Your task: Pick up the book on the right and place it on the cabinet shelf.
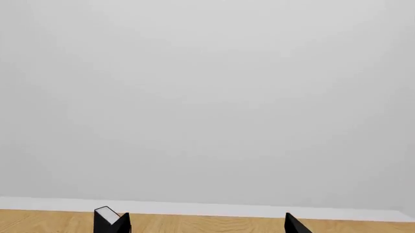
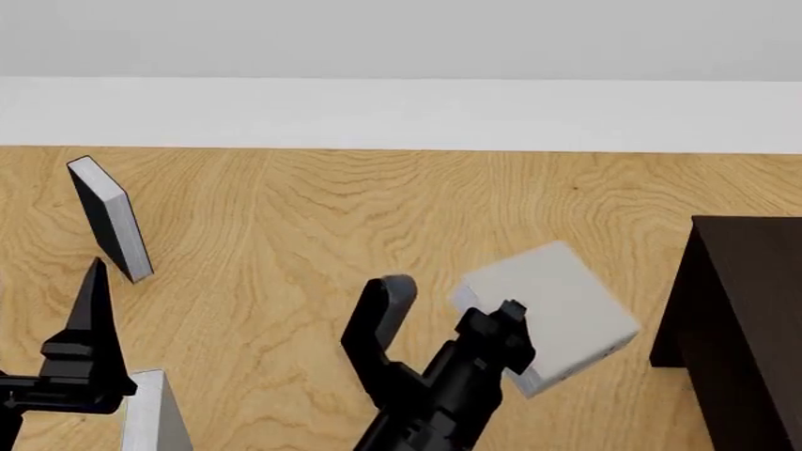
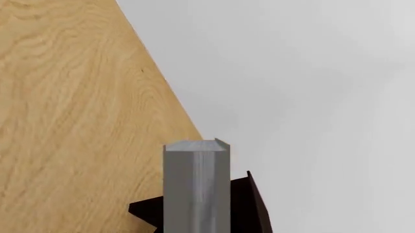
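**Right claw gripping the grey book, held off the floor beside the cabinet**

The wooden floor (image 2: 314,216) is filling most of the head view, running back to a white skirting board (image 2: 401,113) and a plain pale wall (image 1: 207,97). At the right edge the very dark brown cabinet (image 2: 746,319) is standing on the floor, its flat top board showing; in the right wrist view a dark corner of it is peeking out behind the book.

The book (image 2: 551,315), light grey with white page edges, is sitting tilted in the air just left of the cabinet, not touching it. The right gripper (image 2: 495,338) is clenching it along its near-left edge, the fingers pressed against the cover; the wrist camera is looking straight along the book's grey spine (image 3: 196,189).

The left gripper (image 1: 194,224) is hanging low at the head view's left, its two dark fingers (image 1: 112,222) standing well apart, released, with nothing between them.

A black-covered book (image 2: 111,218) is standing tilted on the floor at the far left. A slimmer grey book (image 2: 157,413) is showing at the bottom edge, just beside the left arm (image 2: 75,366).
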